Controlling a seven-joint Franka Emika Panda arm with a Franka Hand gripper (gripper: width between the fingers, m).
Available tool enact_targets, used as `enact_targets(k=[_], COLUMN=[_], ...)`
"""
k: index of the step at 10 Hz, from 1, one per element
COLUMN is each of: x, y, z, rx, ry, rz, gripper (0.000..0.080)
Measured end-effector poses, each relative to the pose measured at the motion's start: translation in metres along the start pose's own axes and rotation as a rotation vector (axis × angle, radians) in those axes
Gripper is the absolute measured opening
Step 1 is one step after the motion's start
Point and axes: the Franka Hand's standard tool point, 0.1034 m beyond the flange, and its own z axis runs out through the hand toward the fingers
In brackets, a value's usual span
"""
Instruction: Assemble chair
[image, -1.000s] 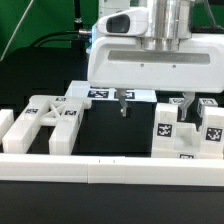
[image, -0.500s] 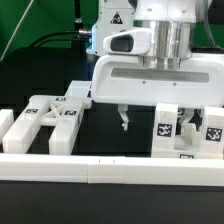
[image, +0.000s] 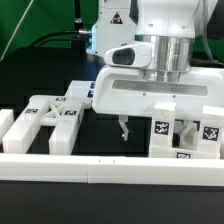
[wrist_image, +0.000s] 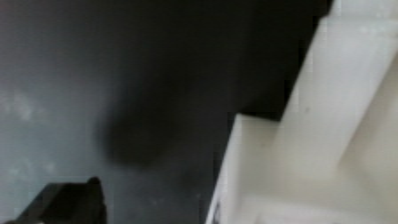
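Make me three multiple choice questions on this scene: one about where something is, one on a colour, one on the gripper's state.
1. Where does the cut-out frame piece lie from the gripper?
A. the exterior view's left
B. the exterior view's right
C. directly beneath it

2. What colour is the table top?
A. white
B. black
C. green

3. How do the gripper's jaws stand?
A. shut
B. wide apart
C. out of view

Answers:
1 A: the frame sits well off to that side.
2 B: the bare surface between the pieces is black.
3 B: the two fingers hang far from each other.
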Motion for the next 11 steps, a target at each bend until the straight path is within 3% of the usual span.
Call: enact_targets(k=[1, 2, 3, 5, 6, 7, 11], x=[0.0009, 0.0009, 0.0008, 0.0007, 0.0007, 0.0021, 0.0023], y=[0.0028, 0.0038, 0.0037, 0.0036, 0.0035, 0.0033, 0.0018], z=[-0.0002, 0.0000, 0.0000, 0.0002, 0.0002, -0.0007, -0.0010], rx=[-0.001, -0.002, -0.002, -0.002, -0.002, -0.001, 0.000], ry=[0.000, 0.000, 0.000, 0.000, 0.000, 0.004, 0.002], rz=[0.004, 0.005, 0.005, 0.004, 0.004, 0.004, 0.001], gripper=[0.0563, 0.0419, 0.0419, 0.0103, 0.0103, 0.0035, 0.0035])
